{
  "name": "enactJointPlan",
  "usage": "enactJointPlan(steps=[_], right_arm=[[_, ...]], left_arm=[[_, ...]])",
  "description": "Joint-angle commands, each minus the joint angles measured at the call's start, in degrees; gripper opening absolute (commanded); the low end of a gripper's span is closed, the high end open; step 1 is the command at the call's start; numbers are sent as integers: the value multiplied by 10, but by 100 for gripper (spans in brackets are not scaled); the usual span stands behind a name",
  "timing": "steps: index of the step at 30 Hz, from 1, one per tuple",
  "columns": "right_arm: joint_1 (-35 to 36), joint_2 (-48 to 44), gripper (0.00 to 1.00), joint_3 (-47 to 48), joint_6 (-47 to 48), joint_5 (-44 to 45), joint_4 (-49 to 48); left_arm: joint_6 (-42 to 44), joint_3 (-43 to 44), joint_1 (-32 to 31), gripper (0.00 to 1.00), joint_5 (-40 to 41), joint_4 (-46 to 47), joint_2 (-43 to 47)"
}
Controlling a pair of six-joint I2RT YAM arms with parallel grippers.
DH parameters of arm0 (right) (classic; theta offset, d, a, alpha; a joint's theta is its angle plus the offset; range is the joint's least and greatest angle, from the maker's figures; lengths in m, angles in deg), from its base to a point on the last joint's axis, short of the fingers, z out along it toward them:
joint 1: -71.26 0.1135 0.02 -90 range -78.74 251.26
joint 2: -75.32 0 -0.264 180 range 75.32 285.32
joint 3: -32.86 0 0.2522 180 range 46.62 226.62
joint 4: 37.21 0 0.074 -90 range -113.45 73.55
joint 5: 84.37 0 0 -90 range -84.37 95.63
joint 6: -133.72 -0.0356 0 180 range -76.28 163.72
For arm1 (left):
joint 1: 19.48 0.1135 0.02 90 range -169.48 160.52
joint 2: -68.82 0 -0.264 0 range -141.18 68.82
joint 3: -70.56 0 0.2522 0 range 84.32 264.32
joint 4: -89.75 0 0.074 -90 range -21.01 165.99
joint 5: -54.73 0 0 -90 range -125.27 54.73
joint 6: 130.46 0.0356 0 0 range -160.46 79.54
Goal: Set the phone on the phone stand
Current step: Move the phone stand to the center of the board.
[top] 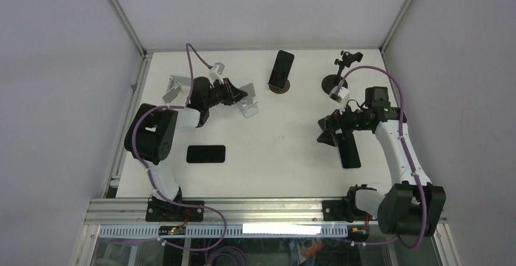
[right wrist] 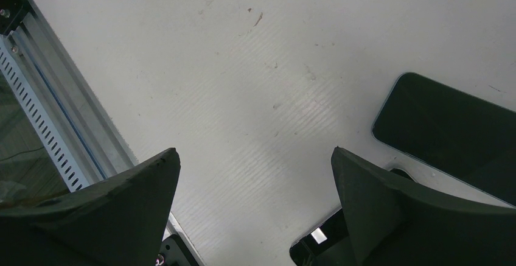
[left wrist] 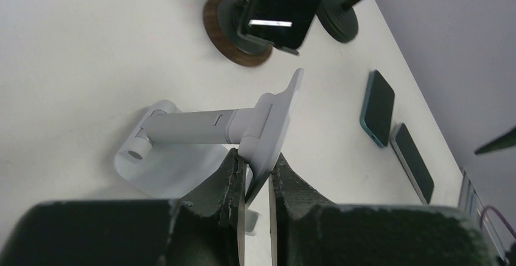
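Closest to my bases, on the left side of the white worktop (top: pixel 280 175), there's a glossy rectangular black phone (top: pixel 205 154) lying flat with nothing touching it. Over on the right, at about the same depth, two more lie close together: a slim teal-edged phone (left wrist: pixel 378 106) and a slim grey-edged phone (left wrist: pixel 414 164), both flat on the worktop as well. My right tool (right wrist: pixel 254 156) hangs right by those two. Its jaws are spread wide apart with nothing between them, just bare worktop under the gap, and one of those phones sits off to the side in the wrist view. Further in on the left, my left tool (left wrist: pixel 257 164) is closed down on the white plastic phone stand (left wrist: pixel 201 126), pinching the edge of its tilted back plate. The stand's rounded base sits on the worktop, and the black phone is well apart from it, nearer to me. Just left of that arm is a folded silver metal stand (top: pixel 174 89). At the far end, about the middle, a dark propped-up phone (top: pixel 283 66) leans on a round brown-base stand (top: pixel 280 87). To the right of that is a black round-base stand (top: pixel 333 84) with a thin arm and a small clamp on top.
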Motion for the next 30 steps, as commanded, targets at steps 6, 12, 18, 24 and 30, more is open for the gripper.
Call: enactJointPlan(steps=[6, 12, 18, 24, 30], right_arm=[[-4, -1, 99, 13, 1, -8, -16], [-4, 0, 99, 11, 2, -9, -19], [-4, 1, 99, 9, 2, -9, -22], [-4, 3, 99, 6, 1, -7, -24], [-6, 5, 99, 4, 2, -7, -25]], left_arm=[[7, -112, -24, 0, -114, 48, 129], [36, -151, -63, 0, -104, 24, 169], [66, -167, -106, 0, -113, 40, 163], [63, -173, -132, 0, -125, 87, 129], [62, -187, -133, 31, -82, 76, 127]])
